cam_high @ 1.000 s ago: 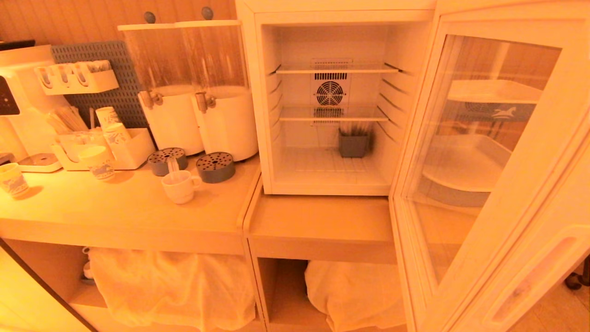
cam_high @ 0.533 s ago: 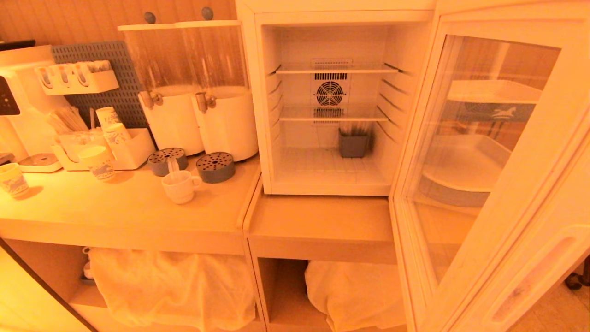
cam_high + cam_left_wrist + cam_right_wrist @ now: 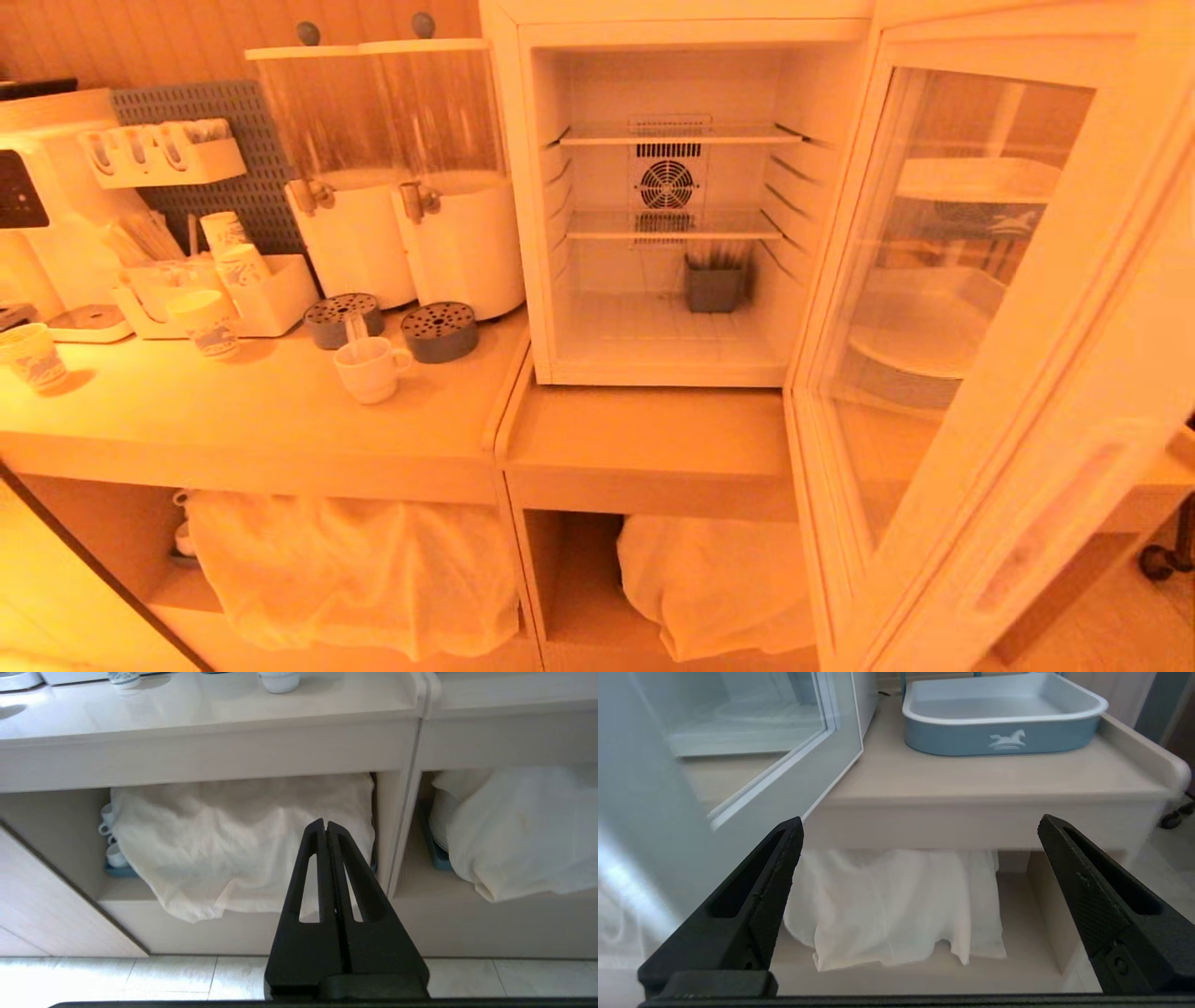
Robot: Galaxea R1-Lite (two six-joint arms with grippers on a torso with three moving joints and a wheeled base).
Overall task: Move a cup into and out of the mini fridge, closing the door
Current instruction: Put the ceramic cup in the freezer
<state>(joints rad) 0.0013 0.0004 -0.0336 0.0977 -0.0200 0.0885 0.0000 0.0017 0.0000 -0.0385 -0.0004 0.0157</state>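
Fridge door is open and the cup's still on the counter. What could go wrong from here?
1. The cup stands close to two grey perforated discs, with a stick in it; a reach may knock them.
2. The door swings far out on the right, near the open right claw; it could get bumped.
3. The left claw is shut and must open before grasping.

**Our left gripper, pressed shut, low before the counter**

We see our left gripper with fingers together, facing a white cloth draped in the shelf under the counter. The cup stands on top, cropped at the frame edge.
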